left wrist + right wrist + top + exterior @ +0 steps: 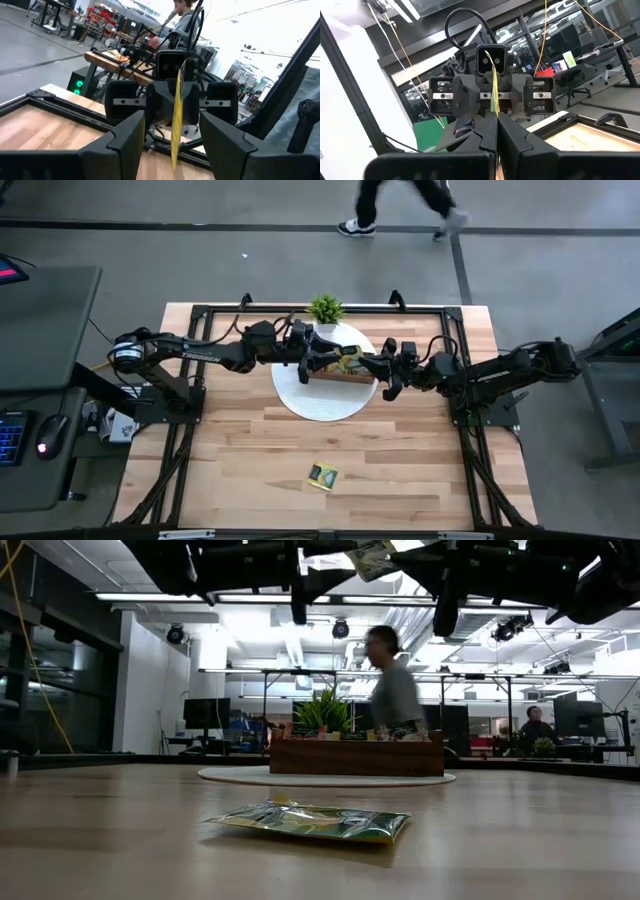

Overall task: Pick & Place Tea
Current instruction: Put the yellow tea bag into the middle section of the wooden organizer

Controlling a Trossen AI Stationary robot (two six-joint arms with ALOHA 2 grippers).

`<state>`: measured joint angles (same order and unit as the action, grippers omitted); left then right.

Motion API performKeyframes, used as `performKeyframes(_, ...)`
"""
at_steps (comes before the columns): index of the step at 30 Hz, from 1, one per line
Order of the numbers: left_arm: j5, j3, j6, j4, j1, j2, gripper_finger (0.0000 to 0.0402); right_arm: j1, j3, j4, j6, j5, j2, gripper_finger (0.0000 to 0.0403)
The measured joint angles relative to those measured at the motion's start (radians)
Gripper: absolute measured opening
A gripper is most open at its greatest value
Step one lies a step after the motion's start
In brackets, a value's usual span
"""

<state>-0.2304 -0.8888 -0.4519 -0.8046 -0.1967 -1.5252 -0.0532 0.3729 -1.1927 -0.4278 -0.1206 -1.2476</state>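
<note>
A yellow-green tea sachet (350, 360) hangs in the air above the brown wooden tray (345, 378), between my two grippers, which face each other. My right gripper (496, 122) is shut on it. My left gripper (172, 122) is open; its fingers stand on either side of the sachet (176, 105), seen edge-on, and do not touch it. Another green tea sachet (310, 822) lies flat on the table toward the near edge. Several sachets show above the tray's wall (355, 755). My right gripper pinches the sachet between its two fingers at the end nearest the table's right side (493, 102). The fingers come about level from the right. The sachet stands on edge and sticks out past the fingertips toward my left gripper, lifted clear of the tray.
The tray stands on a round white mat (300, 395) in the table's far middle, with a small green potted plant (325, 308) behind it. A black frame (200, 315) borders the table. People move in the room beyond.
</note>
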Motion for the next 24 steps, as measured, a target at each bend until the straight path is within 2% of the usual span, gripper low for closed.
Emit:
performKeyframes(9, -0.006, -0.071, 0.003, -0.024, 0.0, -0.054, 0.0186, 0.0, 0.0, 0.0, -0.002, -0.003, 0.0, 0.0)
performKeyframes(17, -0.032, -0.125, 0.031, 0.03, 0.0, -0.08, 0.0185, 0.0, 0.0, 0.0, -0.006, -0.007, 0.0, 0.0)
performKeyframes(24, -0.043, -0.13, 0.031, 0.032, 0.0, -0.079, 0.0136, 0.0, 0.0, -0.001, -0.01, -0.012, 0.0, 0.0)
